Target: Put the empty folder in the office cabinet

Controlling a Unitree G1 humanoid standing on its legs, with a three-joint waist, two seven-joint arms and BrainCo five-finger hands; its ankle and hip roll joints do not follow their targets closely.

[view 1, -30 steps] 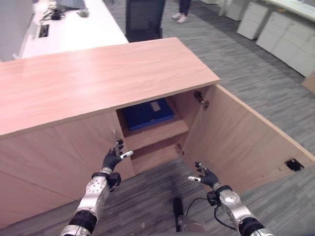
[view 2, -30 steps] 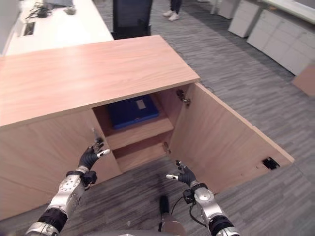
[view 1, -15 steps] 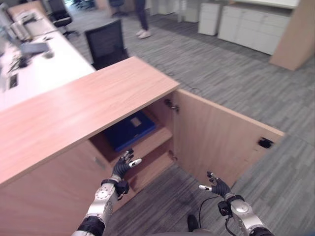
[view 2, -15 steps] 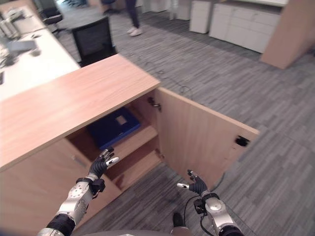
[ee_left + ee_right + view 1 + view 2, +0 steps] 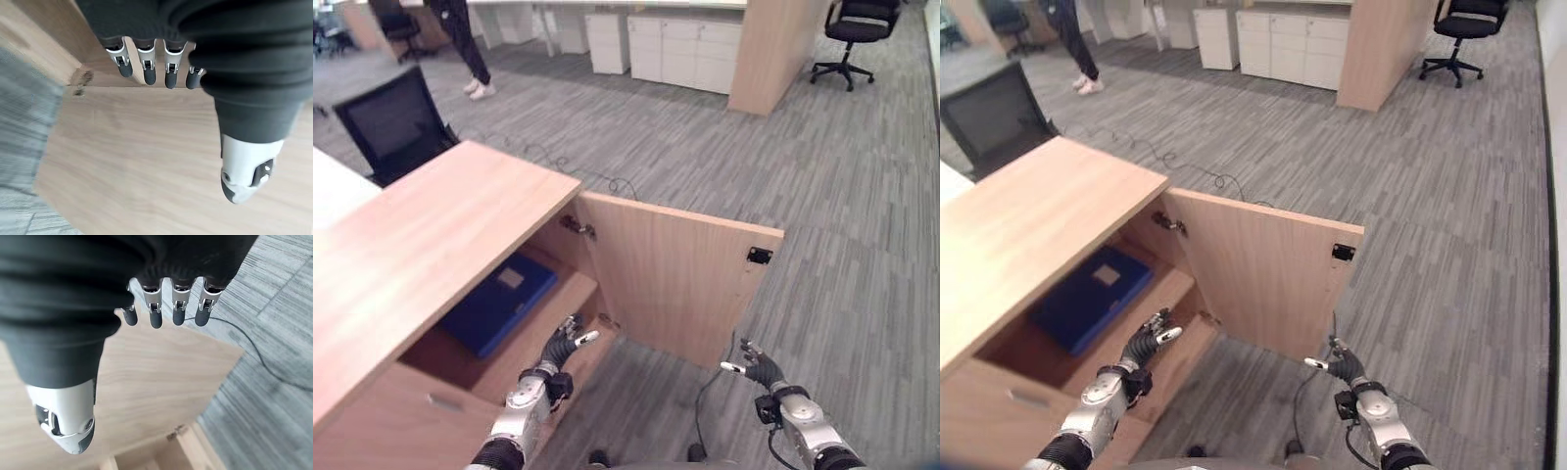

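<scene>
- I found the blue folder (image 5: 494,305) lying flat on the upper shelf (image 5: 570,300) inside the office cabinet (image 5: 421,255), at the left of the head view, under the wooden top.
- My left hand (image 5: 562,345) hovered at lower centre-left, just in front of the shelf edge, with its fingers (image 5: 145,66) loosely straightened and the thumb apart; it gripped nothing.
- My right hand (image 5: 754,367) hung at the lower right, near the bottom free corner of the door (image 5: 675,279), likewise relaxed and empty, its fingers (image 5: 177,303) in a straight row.
- The door stood wide open, swung out toward the middle of the frame, with its latch plate (image 5: 760,256) showing near the upper right corner of the panel.
- I judged the placing done, so the step in hand was closing up.
- To do that well, I would have laid the right hand's flat fingers on the outer face of the door near its free edge and pushed it round in a smooth arc.
- I would have drawn the left hand clear of the opening first, so the door could not trap it against the shelf.
- A person's legs (image 5: 462,39) and a black chair (image 5: 386,122) stood at upper left, well apart from my work.
</scene>
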